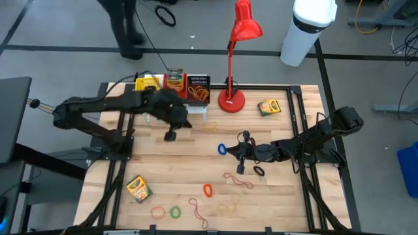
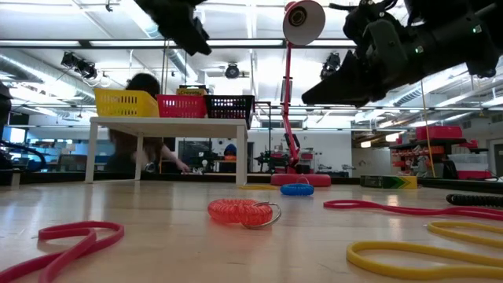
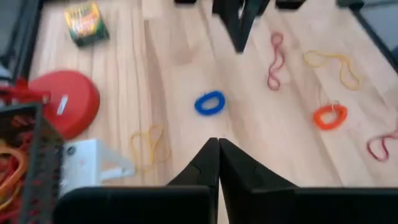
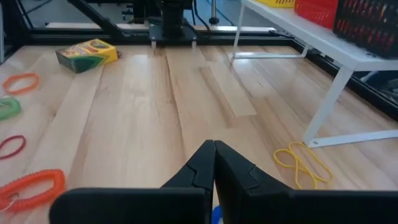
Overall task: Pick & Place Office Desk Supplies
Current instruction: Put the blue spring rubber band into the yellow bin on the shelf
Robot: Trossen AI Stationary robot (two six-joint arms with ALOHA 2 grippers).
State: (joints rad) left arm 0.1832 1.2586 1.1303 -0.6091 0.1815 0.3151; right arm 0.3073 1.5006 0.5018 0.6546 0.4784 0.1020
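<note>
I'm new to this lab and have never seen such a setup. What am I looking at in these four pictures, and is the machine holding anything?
It is a robot with two dark jointed arms at a pale wooden table. One picture looks straight down from above, one looks level across the tabletop, and two come from cameras on the arms' wrists.

The left gripper hangs beside the white rack that carries the small yellow, red and black baskets. The right gripper is over the table's middle. Both are shut, and neither holds anything.

On the wood lie green-and-yellow crayon boxes, thin rubber-band loops in several colours, a blue coiled band and an orange coiled band. A tall red desk lamp stands at the back.
</note>
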